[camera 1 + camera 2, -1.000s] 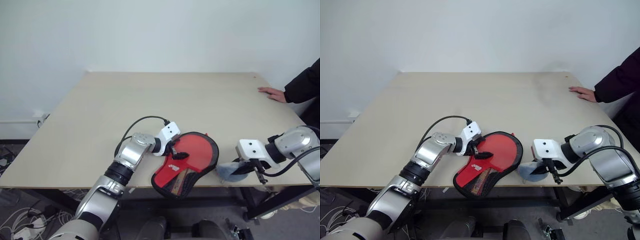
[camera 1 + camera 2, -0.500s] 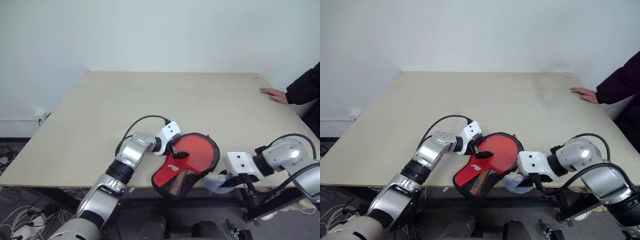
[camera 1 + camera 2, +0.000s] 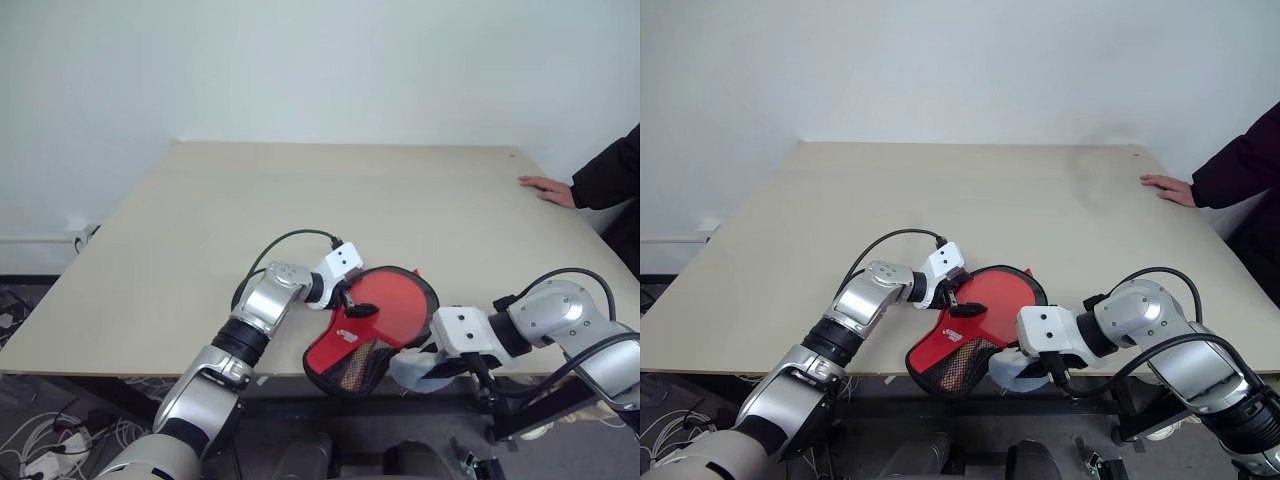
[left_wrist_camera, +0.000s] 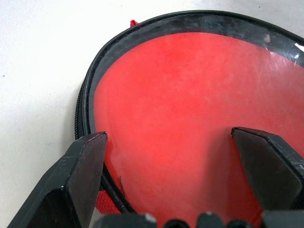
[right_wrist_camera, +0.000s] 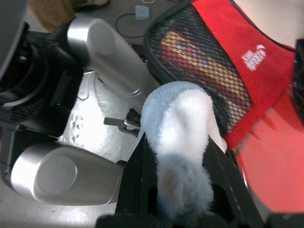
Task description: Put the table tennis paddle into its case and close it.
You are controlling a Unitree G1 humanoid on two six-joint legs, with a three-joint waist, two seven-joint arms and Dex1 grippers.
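Observation:
The case (image 3: pixel 378 322) lies at the table's front edge with its red and clear side up and its mesh end (image 5: pixel 199 61) hanging over the edge. The table tennis paddle's round red face (image 4: pixel 190 109) shows through the clear side, and its handle is hard to make out under the mesh. My left gripper (image 3: pixel 353 304) is open, its fingers (image 4: pixel 80 175) standing on either side over the red face. Just off the table edge, my right gripper (image 3: pixel 440 362) is shut on a fluffy grey-white ball (image 5: pixel 180 123), close beside the mesh end.
The beige table (image 3: pixel 300 200) stretches away behind the case. A person's hand (image 3: pixel 545 187) and dark sleeve rest at its far right edge. Cables lie on the floor (image 3: pixel 40 450) below the table's left side.
My right gripper has carried the fluffy ball leftward along the table's front edge, up to the case's mesh end. The left gripper and the case have stayed put.

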